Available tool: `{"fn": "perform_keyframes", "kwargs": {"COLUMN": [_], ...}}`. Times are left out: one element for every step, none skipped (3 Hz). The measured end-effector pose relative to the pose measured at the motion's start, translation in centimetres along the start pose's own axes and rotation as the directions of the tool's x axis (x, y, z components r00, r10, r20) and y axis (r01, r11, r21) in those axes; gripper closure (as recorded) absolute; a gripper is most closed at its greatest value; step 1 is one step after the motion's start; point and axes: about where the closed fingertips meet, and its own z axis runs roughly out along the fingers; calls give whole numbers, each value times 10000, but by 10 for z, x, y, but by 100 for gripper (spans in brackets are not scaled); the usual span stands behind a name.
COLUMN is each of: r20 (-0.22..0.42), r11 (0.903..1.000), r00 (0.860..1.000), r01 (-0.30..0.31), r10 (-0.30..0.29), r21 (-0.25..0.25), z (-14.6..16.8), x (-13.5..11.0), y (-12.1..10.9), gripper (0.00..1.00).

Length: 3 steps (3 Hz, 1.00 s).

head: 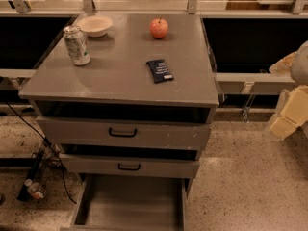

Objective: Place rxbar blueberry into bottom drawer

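Observation:
The rxbar blueberry [159, 70], a flat dark navy bar with white markings, lies on the grey cabinet top [115, 76], right of centre. The bottom drawer [130, 203] is pulled out towards me, and its flat grey floor is bare. My gripper [288, 114] shows as cream-coloured parts at the far right edge of the view. It is beside the cabinet, well to the right of the bar and higher than the cabinet top. It holds nothing that I can see.
A red apple [159, 28], a white bowl [95, 25] and a drink can [77, 44] stand on the cabinet top behind and left of the bar. Two upper drawers with black handles [122, 132] sit slightly ajar. Cables and a small bottle [36, 190] lie on the floor at left.

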Motion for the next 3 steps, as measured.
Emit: {"fn": "perform_keyframes", "kwargs": {"r20": [0,323,838], "r11": [10000,9992,9957], "r00": [10000,9987,9922], "r01": [0,-398,-922], "r10": [0,396,918], "r21": [0,73,17], "z": [0,13,36], "x": [0,-13,-47], "y": [0,-12,-45], "gripper": [0,0,0]}}
